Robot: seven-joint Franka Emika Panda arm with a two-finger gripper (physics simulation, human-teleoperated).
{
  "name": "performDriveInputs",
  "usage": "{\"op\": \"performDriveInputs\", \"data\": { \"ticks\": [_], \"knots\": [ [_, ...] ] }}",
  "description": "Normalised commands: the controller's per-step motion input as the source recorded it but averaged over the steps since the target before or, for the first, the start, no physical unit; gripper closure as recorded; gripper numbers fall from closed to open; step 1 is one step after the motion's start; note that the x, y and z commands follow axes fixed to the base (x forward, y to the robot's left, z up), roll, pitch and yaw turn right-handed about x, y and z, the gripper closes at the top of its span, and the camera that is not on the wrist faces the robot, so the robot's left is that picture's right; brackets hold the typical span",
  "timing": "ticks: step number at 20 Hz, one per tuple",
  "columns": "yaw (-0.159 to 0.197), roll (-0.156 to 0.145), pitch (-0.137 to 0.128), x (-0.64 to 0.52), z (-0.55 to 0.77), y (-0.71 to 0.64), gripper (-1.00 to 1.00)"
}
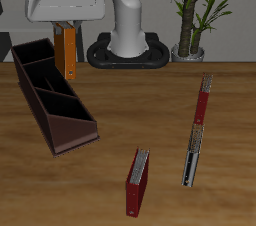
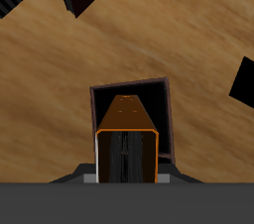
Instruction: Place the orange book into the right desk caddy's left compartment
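My gripper is shut on the orange book and holds it upright by its top end. The book hangs at the back of the table, over the far end of the right desk caddy, a long maroon-brown box with dividers. Its lower end is about level with the caddy's rim. In the wrist view the orange book runs down from my gripper towards a dark square-walled opening directly beneath it. I cannot tell which compartment this is.
A dark red hardback stands near the table's front edge. A thin red-spined book and another slim book lie farther over. The robot base and a potted plant stand at the back.
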Motion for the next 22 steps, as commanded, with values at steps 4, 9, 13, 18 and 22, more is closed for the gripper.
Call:
{"op": "performDriveInputs", "data": {
  "ticks": [4, 9, 13, 18, 22],
  "knots": [
    [0.023, -0.008, -0.009, 0.09, -0.01, -0.04, 1.0],
    [0.005, -0.006, 0.004, 0.1, -0.04, 0.0, 1.0],
    [-0.006, -0.008, 0.009, 0.1, -0.06, -0.02, 1.0],
    [0.001, -0.001, 0.0, 0.07, -0.08, -0.01, 1.0],
    [-0.029, -0.005, 0.013, 0.09, -0.12, -0.05, 1.0]
  ]
}}
